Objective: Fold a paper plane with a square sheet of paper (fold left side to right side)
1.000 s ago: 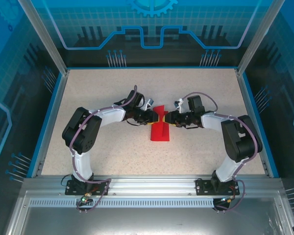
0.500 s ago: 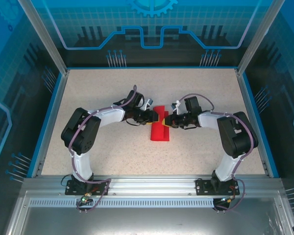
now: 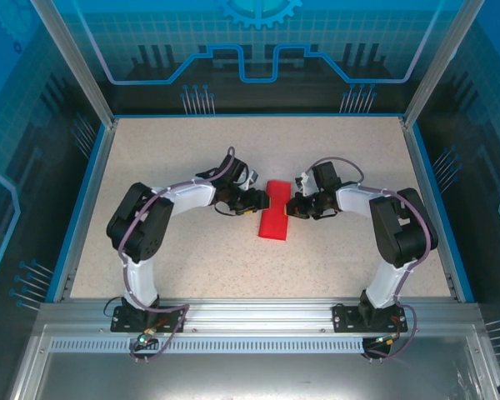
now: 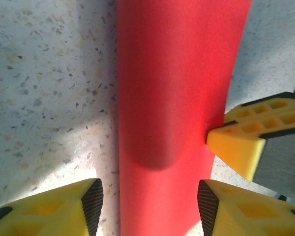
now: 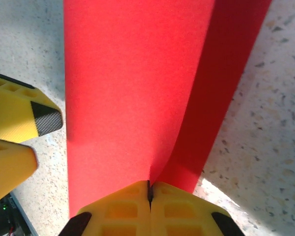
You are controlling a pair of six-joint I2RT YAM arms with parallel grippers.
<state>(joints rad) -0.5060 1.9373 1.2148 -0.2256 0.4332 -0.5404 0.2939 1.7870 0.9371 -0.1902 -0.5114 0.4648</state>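
**Folded red sheet at the table's middle, 1 gripper pinching it**

We see the square sheet of paper lying flat at the middle of the table. It is folded into a narrow red strip that runs from the table's near edge toward its far edge. From the right wrist we can make out 2 layers. A brighter upper flap lies over a darker layer that sticks out along 1 side.

The left gripper sits just left of the table's middle, low at the strip's left edge. Its 2 yellow fingers are spread wide and grip nothing. The strip fills the gap between them, and bare table shows beside 1 finger.

The right gripper sits just right of the table's middle, at the strip's other edge. Its fingers are pressed tight together. The line where the 2 layers meet runs straight into the seam between them, so we read it as pinching the sheet's edge.
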